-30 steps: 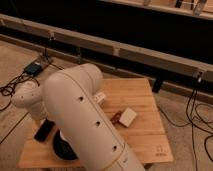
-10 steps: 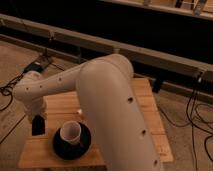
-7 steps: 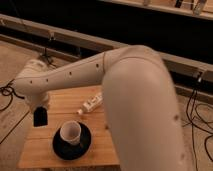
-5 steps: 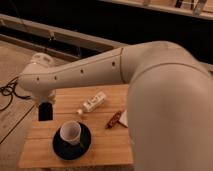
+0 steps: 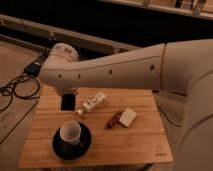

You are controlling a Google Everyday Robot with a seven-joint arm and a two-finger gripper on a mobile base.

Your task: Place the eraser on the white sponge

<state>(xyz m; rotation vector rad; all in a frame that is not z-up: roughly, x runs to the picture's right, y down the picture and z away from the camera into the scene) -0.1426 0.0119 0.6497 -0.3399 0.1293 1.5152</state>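
Eraser [image 5: 68, 103] is up, clamped in your gripper [image 5: 67, 95] over the table [image 5: 145, 145], well apart from the white sponge [image 5: 128, 117]. Pickup looks done; you've the carry to the sponge and the release left.

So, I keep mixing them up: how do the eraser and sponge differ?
The eraser is black and flat; the sponge is cream and thick. The eraser hangs upright in the claw, above the table near its left edge; the sponge lies on the table. Both are roughly rectangular.
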